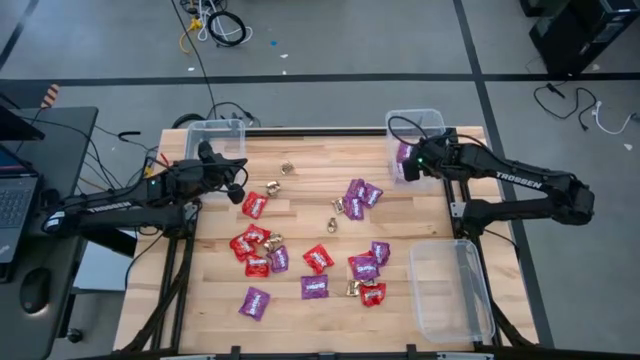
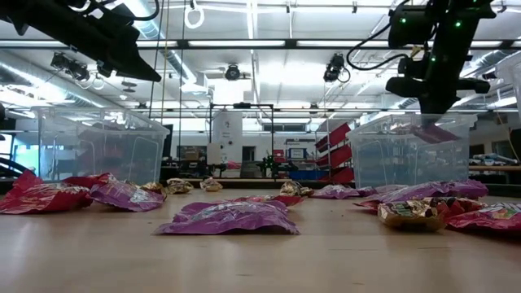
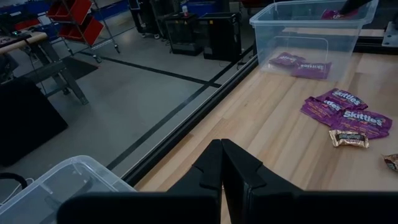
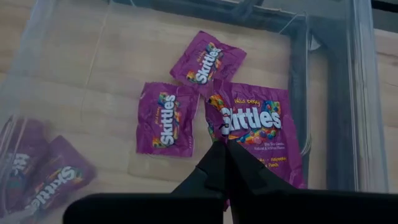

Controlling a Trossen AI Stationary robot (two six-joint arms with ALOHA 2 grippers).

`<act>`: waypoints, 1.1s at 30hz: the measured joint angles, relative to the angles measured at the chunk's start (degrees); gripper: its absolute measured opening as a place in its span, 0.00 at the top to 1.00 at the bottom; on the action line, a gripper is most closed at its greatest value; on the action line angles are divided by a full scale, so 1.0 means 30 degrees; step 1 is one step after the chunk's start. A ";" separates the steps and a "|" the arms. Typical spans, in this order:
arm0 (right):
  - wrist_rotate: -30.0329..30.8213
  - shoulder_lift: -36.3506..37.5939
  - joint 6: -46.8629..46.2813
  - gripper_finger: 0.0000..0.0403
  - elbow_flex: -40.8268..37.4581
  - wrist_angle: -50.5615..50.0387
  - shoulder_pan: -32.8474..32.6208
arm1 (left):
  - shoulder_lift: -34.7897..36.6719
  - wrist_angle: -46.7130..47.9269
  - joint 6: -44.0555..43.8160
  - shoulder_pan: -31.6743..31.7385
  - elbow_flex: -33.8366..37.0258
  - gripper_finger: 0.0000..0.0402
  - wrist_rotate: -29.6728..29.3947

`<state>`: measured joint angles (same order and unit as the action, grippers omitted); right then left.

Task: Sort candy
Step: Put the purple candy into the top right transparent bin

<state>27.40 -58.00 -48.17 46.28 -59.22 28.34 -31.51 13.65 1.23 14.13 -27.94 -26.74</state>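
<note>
right gripper (image 4: 225,144) pinching purple Skittles packet (image 4: 258,134) over back-right bin (image 1: 432,120), just needs release; left gripper (image 3: 222,163) closed, empty, waiting.

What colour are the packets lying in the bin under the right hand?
Purple, with white Skittles lettering; the packets show best in the right wrist view.

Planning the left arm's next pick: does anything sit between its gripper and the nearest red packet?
Nothing visible does. The left gripper, shut, hovers beside the far left bin. The nearest red packet lies close by on bare wood, with no candy between.
</note>
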 joint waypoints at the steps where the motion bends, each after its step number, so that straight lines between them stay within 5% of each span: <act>1: 0.0000 0.0000 0.0047 1.00 0.0000 0.0008 0.0015 | 0.0000 0.0007 0.0000 0.0007 0.0007 0.98 -0.0007; 33: -0.0663 0.0000 0.0104 0.91 0.0000 0.0168 0.0015 | 0.0007 0.0176 0.0000 0.0002 0.0002 0.98 0.0000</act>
<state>25.41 -58.00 -47.86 46.28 -58.72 28.38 -31.48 14.18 1.23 14.14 -27.94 -26.74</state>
